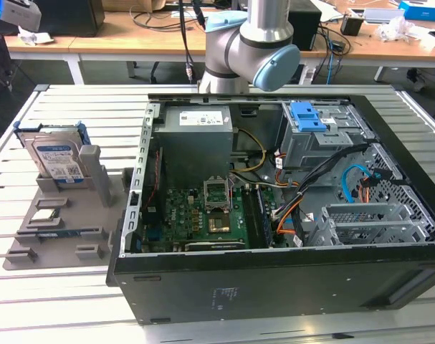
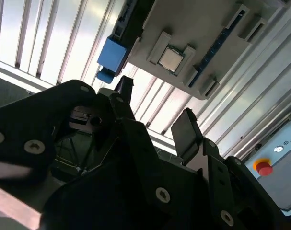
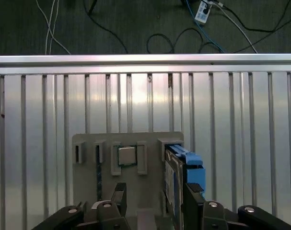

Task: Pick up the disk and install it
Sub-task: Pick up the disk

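1. Slatted metal table (image 1: 59, 308) runs across the whole exterior view. Desks with cables stand behind it along the top of the frame.
2. Open black computer case (image 1: 274, 287) lies on the table, centre to right of the frame. Inside are a green board, orange and blue cables (image 1: 285, 211), and a blue bracket (image 1: 307, 116) at the upper right.
3. Robot arm (image 1: 249, 46) stands at top centre, behind the case.
4. Grey holder tray (image 1: 74, 215) sits on the table at the exterior view's left, just beside the case.
5. Disk (image 1: 56, 159) stands on edge in a slot at the tray's far end, with its label facing the camera. A grey post (image 1: 92, 168) stands close on the exterior view's right.
6. Gripper (image 3: 156, 201) has its fingers spread wide and grips nothing. In both wrist views it points at the tray and is not touching the disk (image 3: 179, 167).
7. Small square chip (image 3: 127, 155) sits in a tray pocket near the disk.
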Robot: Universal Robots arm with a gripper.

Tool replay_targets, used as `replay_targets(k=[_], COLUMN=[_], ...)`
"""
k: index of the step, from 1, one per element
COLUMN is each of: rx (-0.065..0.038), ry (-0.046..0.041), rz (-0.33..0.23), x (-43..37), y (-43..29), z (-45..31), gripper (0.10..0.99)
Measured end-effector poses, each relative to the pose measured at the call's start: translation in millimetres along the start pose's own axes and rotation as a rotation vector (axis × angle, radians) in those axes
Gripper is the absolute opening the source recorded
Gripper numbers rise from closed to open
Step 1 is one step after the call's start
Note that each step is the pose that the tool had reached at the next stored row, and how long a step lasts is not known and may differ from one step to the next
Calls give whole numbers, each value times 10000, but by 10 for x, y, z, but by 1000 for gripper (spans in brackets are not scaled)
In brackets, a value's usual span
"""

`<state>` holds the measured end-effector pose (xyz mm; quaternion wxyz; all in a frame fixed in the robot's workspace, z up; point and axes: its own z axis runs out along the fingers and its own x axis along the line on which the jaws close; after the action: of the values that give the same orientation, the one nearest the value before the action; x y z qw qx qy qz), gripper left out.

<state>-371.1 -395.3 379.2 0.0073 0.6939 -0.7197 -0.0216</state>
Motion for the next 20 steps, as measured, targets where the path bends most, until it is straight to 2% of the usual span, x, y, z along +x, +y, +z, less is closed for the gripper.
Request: replay_targets(k=[3,6,13,20], rx=[14,13,12,13], ry=[-28,-28,-25,-16], rz=[710,714,715,715], x=[-1,-29,-190,-300], y=[-1,-18,-89,-161], z=[4,17,49,123], gripper=[600,600,600,600])
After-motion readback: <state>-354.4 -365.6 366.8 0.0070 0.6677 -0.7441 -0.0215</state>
